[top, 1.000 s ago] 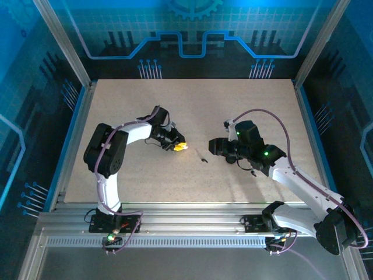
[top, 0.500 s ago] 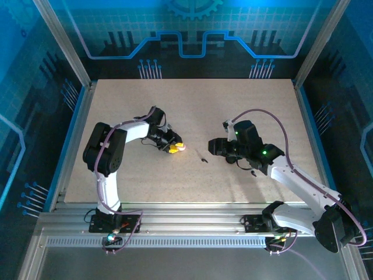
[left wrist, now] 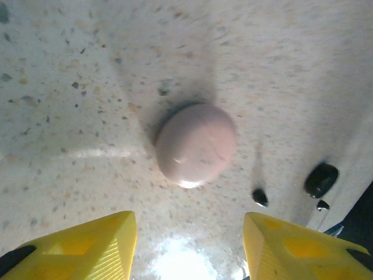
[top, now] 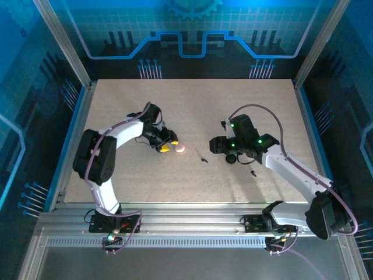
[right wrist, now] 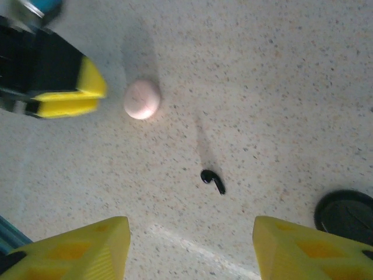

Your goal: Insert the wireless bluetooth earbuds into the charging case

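A closed round pink charging case (top: 180, 148) lies on the table, also in the left wrist view (left wrist: 195, 144) and the right wrist view (right wrist: 141, 99). My left gripper (top: 168, 147) (left wrist: 189, 251) stands open just left of it, with nothing between its yellow fingers (left wrist: 87, 251). One black earbud (top: 204, 159) (right wrist: 213, 179) (left wrist: 260, 197) lies loose between the two grippers. My right gripper (top: 214, 146) (right wrist: 192, 251) hovers open to the right of this earbud and holds nothing. A second black earbud (top: 254, 172) lies beside the right forearm.
A round black case (top: 231, 158) (right wrist: 347, 213) sits under the right wrist. The left gripper's yellow finger (right wrist: 70, 93) reaches into the right wrist view at upper left. Aluminium frame rails (top: 81, 111) border the tabletop.
My left gripper has opened and drawn back to the left, and the pink case now lies free on the table. The right gripper has come down slightly.
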You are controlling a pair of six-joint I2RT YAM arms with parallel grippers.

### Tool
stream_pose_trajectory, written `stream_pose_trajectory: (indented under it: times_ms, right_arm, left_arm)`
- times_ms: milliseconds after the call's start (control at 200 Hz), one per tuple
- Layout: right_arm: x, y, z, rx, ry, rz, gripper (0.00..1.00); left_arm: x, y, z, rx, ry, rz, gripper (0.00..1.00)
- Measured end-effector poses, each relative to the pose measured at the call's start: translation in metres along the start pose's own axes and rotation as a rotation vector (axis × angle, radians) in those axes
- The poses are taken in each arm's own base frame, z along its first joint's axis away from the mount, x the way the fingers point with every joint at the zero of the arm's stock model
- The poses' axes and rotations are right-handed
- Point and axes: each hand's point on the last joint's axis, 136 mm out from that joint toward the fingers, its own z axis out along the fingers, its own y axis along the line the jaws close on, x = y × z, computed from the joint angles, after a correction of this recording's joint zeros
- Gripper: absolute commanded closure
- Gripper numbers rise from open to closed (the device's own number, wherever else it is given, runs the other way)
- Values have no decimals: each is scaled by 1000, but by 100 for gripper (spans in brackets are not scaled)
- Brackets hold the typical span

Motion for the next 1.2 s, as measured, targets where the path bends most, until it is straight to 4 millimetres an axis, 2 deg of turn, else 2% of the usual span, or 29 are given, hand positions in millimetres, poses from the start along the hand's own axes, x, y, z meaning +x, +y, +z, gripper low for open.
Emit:
stream_pose_trajectory:
  times_ms: [140,260,400,530,800,1201]
  right_arm:
    - [3,-22,13,74,101,30,37]
    - [7,-47,20,144,172,83,34]
    - [10,-71,21,224,239,97,31]
    - [9,-83,26,277,295,42,30]
    - [30,-103,40,336,442,-53,28]
    - [49,-119,69,353,561,-38,31]
  left_arm:
    - [4,-15,-43,32,-131,86,48]
    - [12,-6,-57,16,-193,107,48]
    - [21,19,-56,-48,-221,116,48]
    - [21,31,-57,-98,-243,142,48]
    - [25,44,-53,-146,-247,178,49]
    - [28,51,-48,-163,-244,184,51]
